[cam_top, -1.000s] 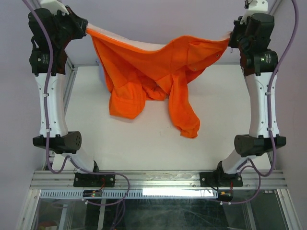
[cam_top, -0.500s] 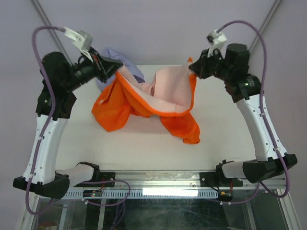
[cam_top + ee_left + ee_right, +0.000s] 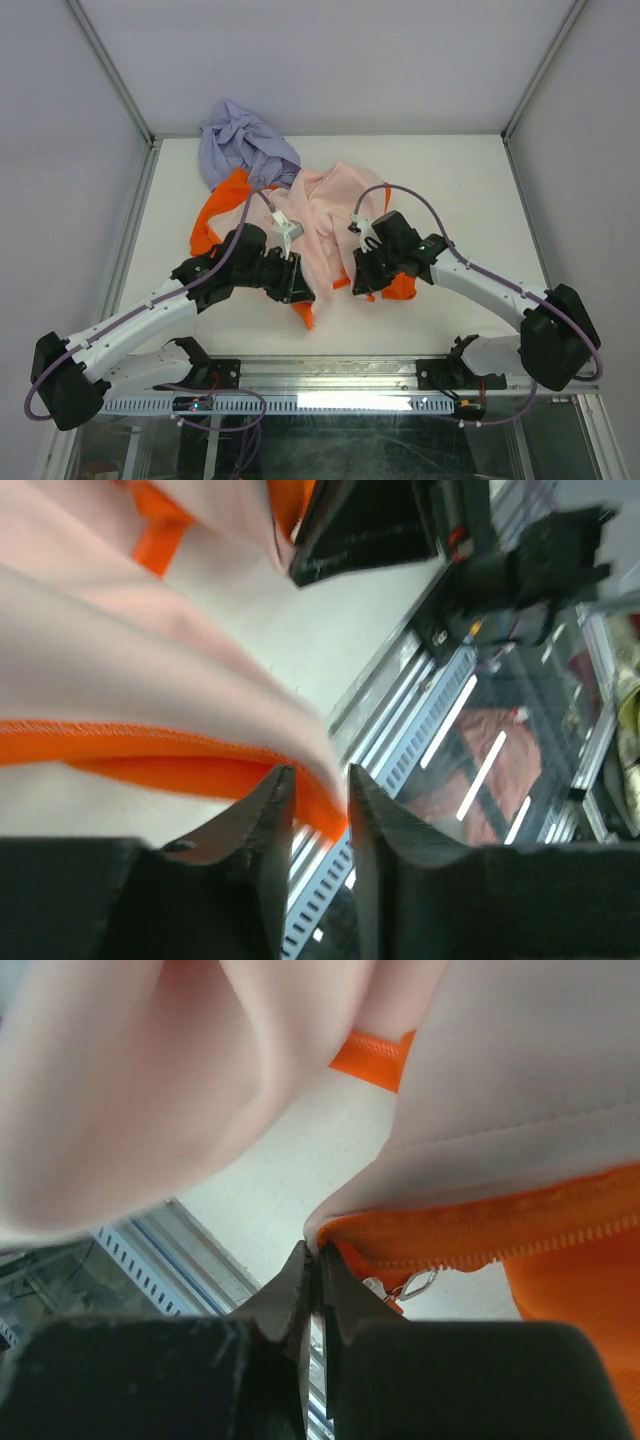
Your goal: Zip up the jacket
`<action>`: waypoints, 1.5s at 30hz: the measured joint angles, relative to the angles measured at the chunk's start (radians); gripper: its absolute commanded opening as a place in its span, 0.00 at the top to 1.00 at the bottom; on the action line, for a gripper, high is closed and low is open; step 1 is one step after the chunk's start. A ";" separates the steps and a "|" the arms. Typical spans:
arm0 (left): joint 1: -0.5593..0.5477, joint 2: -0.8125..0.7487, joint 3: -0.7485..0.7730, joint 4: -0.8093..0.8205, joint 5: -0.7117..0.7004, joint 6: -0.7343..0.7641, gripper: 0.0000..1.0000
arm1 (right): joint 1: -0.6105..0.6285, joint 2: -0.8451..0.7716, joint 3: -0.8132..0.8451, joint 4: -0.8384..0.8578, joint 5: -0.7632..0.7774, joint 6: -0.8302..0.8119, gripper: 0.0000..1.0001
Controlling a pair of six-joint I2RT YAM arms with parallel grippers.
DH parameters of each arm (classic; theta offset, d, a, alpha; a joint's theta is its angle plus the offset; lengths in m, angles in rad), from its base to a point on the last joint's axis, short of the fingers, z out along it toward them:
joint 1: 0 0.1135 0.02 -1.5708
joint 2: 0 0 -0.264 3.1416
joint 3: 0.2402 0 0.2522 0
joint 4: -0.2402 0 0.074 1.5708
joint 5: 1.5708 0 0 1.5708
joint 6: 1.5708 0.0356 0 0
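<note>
The orange jacket (image 3: 320,215) lies spread on the table with its pale pink lining up and orange edges showing at the left and near side. My left gripper (image 3: 299,289) is low at its near hem. In the left wrist view the jaws (image 3: 318,772) stand slightly apart, with the orange hem (image 3: 150,750) lying loosely between them. My right gripper (image 3: 363,282) is at the near right edge. In the right wrist view it (image 3: 318,1252) is shut on the jacket's edge (image 3: 500,1230), beside the metal zipper pull (image 3: 410,1285).
A lavender-purple cloth (image 3: 245,145) lies bunched at the back left, touching the jacket. The table's white surface (image 3: 470,190) shows to the right. The metal front rail (image 3: 330,375) runs just below both grippers.
Both arms have come down from holding the jacket up and stretched. The jacket now lies on the table lining up. The left jaws have parted a little.
</note>
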 measured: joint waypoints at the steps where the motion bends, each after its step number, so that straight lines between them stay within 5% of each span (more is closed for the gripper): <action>1: -0.027 0.008 -0.027 0.006 -0.011 -0.018 0.55 | 0.010 0.018 -0.026 0.009 0.006 0.017 0.87; 5: -0.069 0.048 -0.051 -0.016 -0.084 -0.077 0.24 | 0.019 0.095 -0.040 0.029 0.033 0.050 0.57; 8: -0.031 0.033 -0.004 -0.075 -0.169 -0.103 0.19 | 0.020 0.100 -0.025 0.001 0.059 0.057 0.43; 11: 0.123 -0.015 0.053 -0.096 -0.180 -0.107 0.14 | 0.021 0.094 0.032 -0.040 0.088 0.057 0.34; 20: 0.647 0.018 0.101 -0.097 -0.148 -0.098 0.13 | 0.021 0.021 0.169 -0.072 0.153 0.058 0.28; 26: 0.887 0.127 0.093 -0.023 -0.105 -0.113 0.13 | 0.024 0.029 0.171 -0.071 0.137 0.066 0.25; 34: 1.007 0.340 0.092 0.123 -0.072 -0.166 0.14 | 0.048 0.149 0.172 -0.209 0.117 0.056 0.08; 39: 1.006 0.459 0.092 0.187 -0.037 -0.185 0.19 | 0.055 0.158 0.197 -0.357 0.213 0.034 0.03; 45: 0.995 0.574 0.092 0.221 0.004 -0.189 0.22 | 0.055 0.076 0.245 -0.321 0.372 0.053 0.01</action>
